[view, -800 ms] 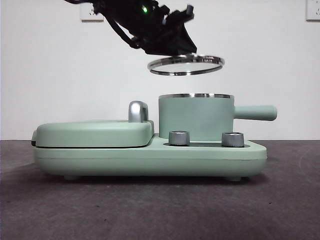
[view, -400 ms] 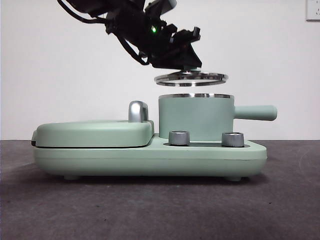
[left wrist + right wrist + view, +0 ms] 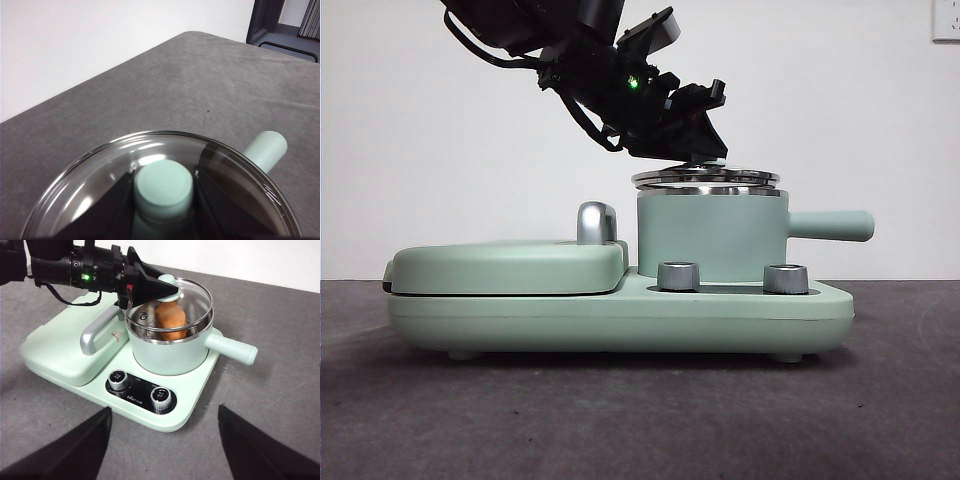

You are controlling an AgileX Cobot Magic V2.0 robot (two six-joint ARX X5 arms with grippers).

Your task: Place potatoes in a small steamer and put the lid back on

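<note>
Lid step, nearly done. Left gripper [image 3: 705, 150] is clamped on the knob [image 3: 163, 186] of the lid [image 3: 705, 179], which sits just over the rim of the steamer [image 3: 712, 235], tilted slightly, so I can't confirm it's seated. Potato [image 3: 171, 320] is inside the pot, visible through the glass. Right gripper [image 3: 162, 440] waits well clear, jaws apart. Next, as I read it: level the lid, lower it until the rims meet all round, then release.
</note>
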